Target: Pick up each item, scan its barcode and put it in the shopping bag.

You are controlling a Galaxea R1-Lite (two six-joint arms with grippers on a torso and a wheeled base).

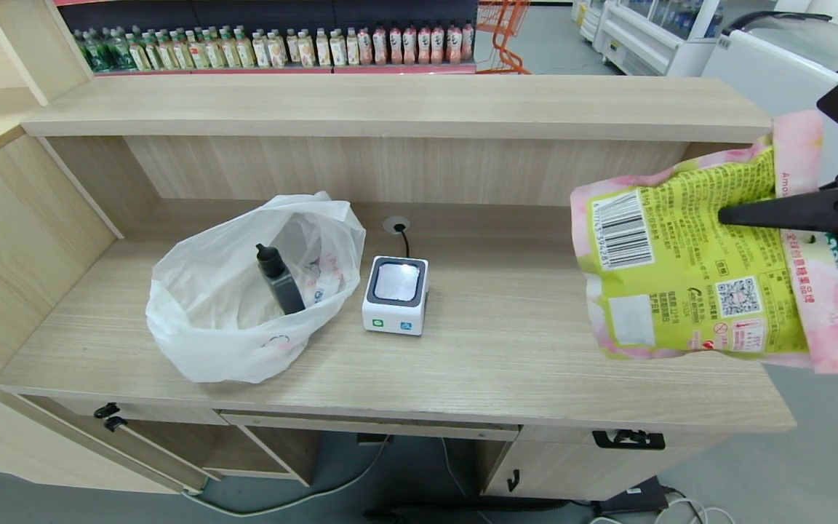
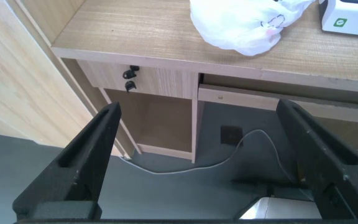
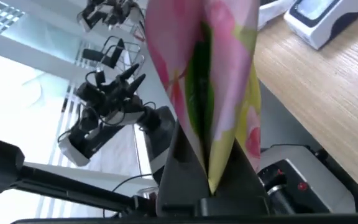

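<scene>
At the right edge of the head view, the right arm's jaws are clenched on the pink-and-green crinkly foil snack pouch [image 1: 703, 291], held in the air over the right end of the light wooden table [image 1: 521, 364]. Its barcode [image 1: 621, 231] faces the head camera, so it probably needs turning toward the white square scanner box [image 1: 395, 295] at mid-frame. Left of that, the white plastic shopping bag [image 1: 201, 335] gapes open for drops, with a dark bottle [image 1: 278, 282] inside. The left arm's jaws hang released and spread wide, low before the table.

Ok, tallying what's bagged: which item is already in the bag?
The black bottle, sitting inside the white bag. The green-and-pink packet is held in the air by the right gripper.
</scene>
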